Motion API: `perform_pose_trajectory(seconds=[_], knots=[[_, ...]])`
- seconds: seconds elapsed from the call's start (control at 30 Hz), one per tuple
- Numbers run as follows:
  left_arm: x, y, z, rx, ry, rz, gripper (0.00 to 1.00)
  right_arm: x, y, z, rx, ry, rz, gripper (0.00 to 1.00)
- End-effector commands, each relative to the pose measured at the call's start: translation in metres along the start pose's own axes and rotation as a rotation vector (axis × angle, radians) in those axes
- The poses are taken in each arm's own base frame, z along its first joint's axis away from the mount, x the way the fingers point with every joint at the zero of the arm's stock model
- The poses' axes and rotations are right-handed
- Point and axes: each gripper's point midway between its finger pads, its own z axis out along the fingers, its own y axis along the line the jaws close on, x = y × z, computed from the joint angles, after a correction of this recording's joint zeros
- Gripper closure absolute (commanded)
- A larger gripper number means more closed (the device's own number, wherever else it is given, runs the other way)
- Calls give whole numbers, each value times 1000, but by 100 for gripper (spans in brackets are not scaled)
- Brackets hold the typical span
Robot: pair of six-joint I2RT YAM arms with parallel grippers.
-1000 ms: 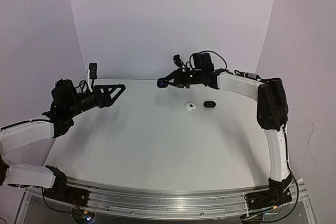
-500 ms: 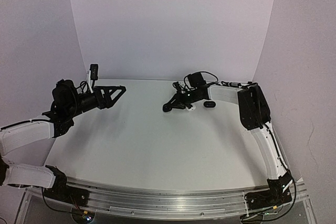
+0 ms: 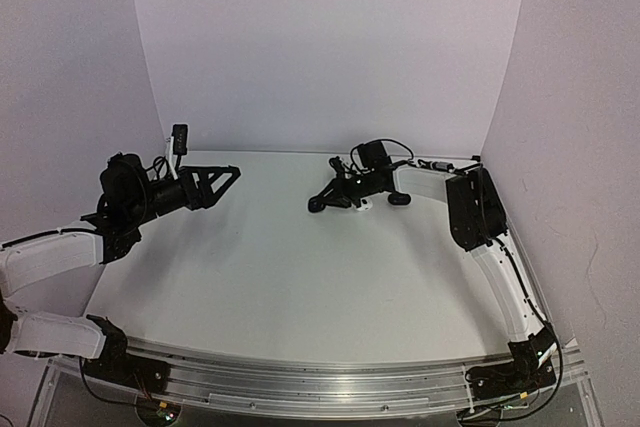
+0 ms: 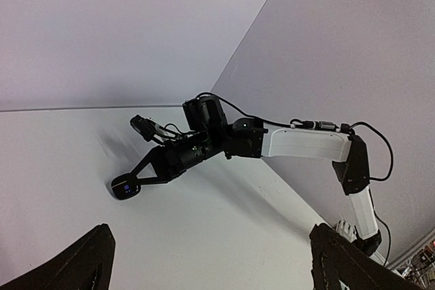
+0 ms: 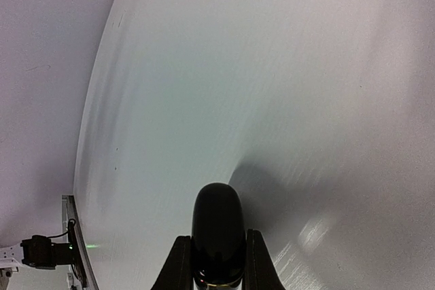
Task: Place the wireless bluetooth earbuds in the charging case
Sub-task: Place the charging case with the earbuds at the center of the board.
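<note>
My right gripper (image 3: 320,203) is shut on a black pebble-shaped charging case (image 3: 314,207), held low at the table's far middle. From the right wrist, the case (image 5: 218,212) sticks out glossy between the two fingers (image 5: 178,263). The left wrist view shows that case (image 4: 126,188) with small blue lights, down by the tabletop; whether it touches I cannot tell. My left gripper (image 3: 226,175) hangs open and empty over the far left, well apart from the case. The earbuds do not show in any view.
A small white case (image 3: 367,204) peeks out beside the right arm, and another black case (image 3: 400,198) lies just right of it. A small black device on a white mount (image 3: 179,136) is fixed to the left arm. White walls close the back and sides.
The right arm has come down and slightly nearer with the black case, from raised above the table to just over it. The left arm has stayed where it was.
</note>
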Motion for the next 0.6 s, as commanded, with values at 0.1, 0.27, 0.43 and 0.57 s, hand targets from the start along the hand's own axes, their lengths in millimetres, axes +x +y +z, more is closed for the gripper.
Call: perform_pose_trajectory(seconds=[0.1, 0.27, 0.43, 0.57], knots=[[-8, -7, -2, 23, -32, 11, 0, -5, -17, 8, 18, -12, -3, 67], [-7, -7, -3, 27, -27, 13, 0, -11, -17, 8, 18, -26, -6, 56], [-5, -8, -3, 32, -23, 10, 0, -24, -12, 2, 44, -67, -38, 52], [-4, -8, -3, 36, -21, 11, 1, -36, -1, -4, 42, -96, -64, 49]])
